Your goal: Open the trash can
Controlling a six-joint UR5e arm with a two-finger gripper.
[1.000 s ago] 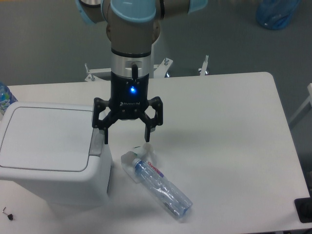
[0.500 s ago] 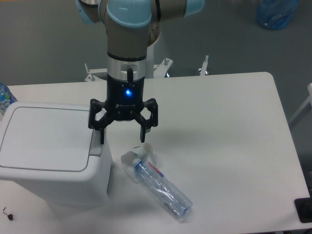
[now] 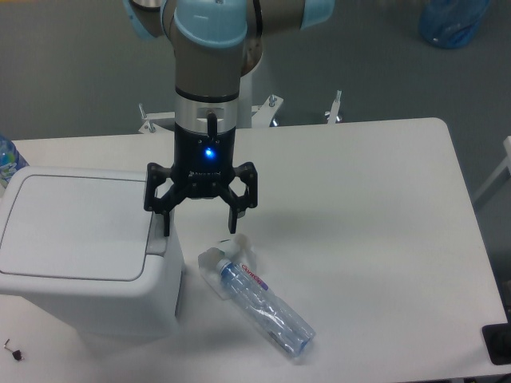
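The trash can (image 3: 80,255) is a white boxy bin at the left of the table, its flat lid (image 3: 72,227) lying shut. A small grey tab (image 3: 156,235) sits at the lid's right edge. My gripper (image 3: 200,231) hangs open just right of the bin, pointing down. Its left fingertip (image 3: 166,227) stands over the tab at the bin's right edge; whether it touches is unclear. The right fingertip (image 3: 233,225) hovers above the table with nothing between the fingers.
A clear plastic bottle (image 3: 255,299) with a blue and red label lies on the table just below and right of the gripper. Part of another bottle (image 3: 6,159) shows at the far left edge. A blue bag (image 3: 453,22) sits on the floor beyond the table.
The gripper has shifted a little left over the last second, bringing its left finger over the bin's right edge. Since half a second ago nothing has moved.
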